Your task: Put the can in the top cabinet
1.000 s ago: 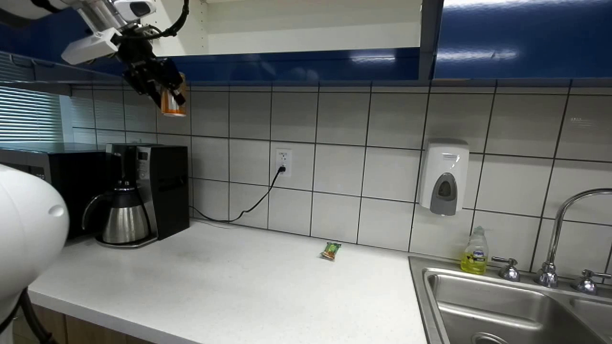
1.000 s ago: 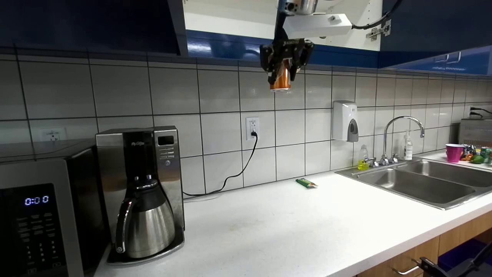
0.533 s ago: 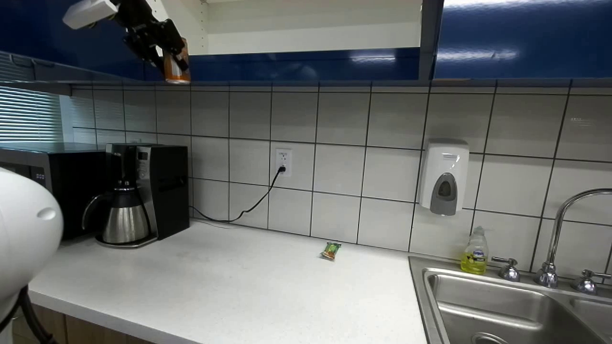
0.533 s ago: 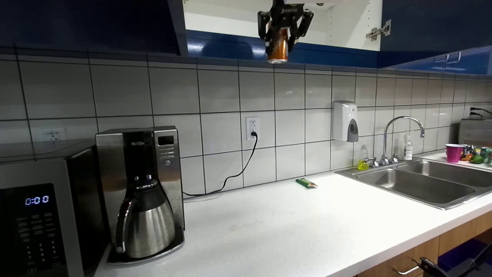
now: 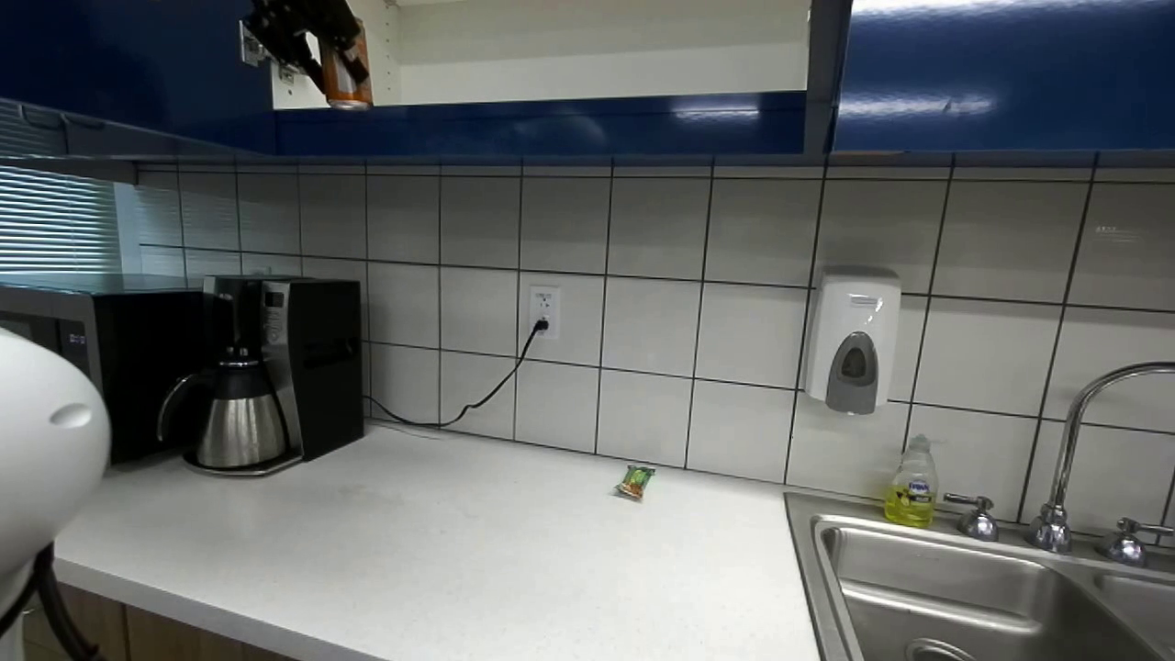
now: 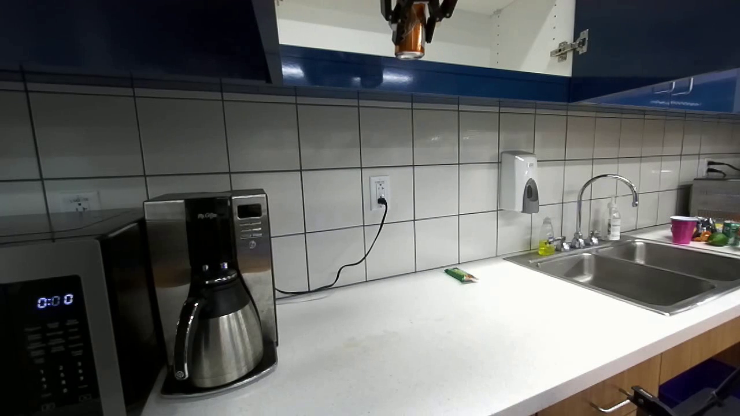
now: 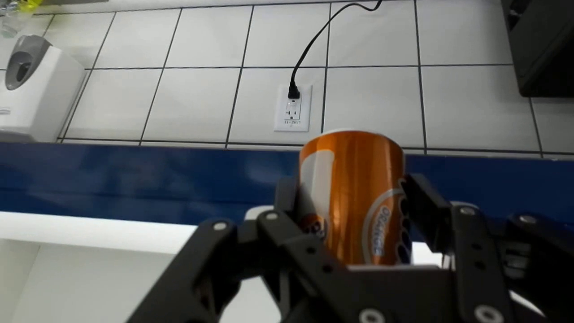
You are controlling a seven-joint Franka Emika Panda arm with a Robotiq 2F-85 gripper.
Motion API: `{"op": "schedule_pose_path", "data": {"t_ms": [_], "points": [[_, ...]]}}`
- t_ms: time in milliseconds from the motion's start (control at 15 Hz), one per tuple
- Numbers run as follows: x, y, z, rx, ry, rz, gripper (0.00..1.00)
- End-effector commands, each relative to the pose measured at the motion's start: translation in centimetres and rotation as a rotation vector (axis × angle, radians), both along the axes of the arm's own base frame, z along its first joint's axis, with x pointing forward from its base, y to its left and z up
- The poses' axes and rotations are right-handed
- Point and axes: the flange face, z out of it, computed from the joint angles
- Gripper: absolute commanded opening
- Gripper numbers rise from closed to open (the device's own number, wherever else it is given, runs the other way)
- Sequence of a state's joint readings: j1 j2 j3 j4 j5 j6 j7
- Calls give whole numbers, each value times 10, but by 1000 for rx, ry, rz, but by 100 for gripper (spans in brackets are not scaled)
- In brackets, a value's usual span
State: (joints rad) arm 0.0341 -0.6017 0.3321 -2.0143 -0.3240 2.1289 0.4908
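The orange can (image 5: 347, 87) is held upright or slightly tilted at the left part of the open top cabinet (image 5: 597, 55). It also shows in an exterior view (image 6: 411, 43), its bottom near the top edge of the cabinet's blue lower rail. My gripper (image 6: 412, 36) is shut on the can, one finger on each side, and is cut off by the top of both exterior views. In the wrist view the gripper (image 7: 352, 188) has its fingers around the can (image 7: 354, 179), with the blue rail behind it. How deep the can is relative to the shelf is unclear.
An open blue door (image 5: 128, 73) stands left of the opening; a door (image 6: 653, 46) with a hinge stands at the right. Below are a coffee maker (image 5: 321, 367), a microwave (image 6: 52, 323), a green wrapper (image 5: 635, 482), a soap dispenser (image 5: 854, 340) and a sink (image 5: 808, 542).
My gripper has risen with the can, from below the blue rail up to the cabinet opening. The can stays held. The objects on the counter have not moved.
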Motion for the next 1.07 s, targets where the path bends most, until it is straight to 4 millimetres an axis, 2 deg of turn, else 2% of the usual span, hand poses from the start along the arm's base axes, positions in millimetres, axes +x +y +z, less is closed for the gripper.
{"op": "schedule_pose_path", "data": {"t_ms": [0,467,1000], "points": [[13,3,36,-24,-11,-12,40],[38,3,68,-20,-1,-35,40],[90,-7,78,-34,33,-73,40]]}}
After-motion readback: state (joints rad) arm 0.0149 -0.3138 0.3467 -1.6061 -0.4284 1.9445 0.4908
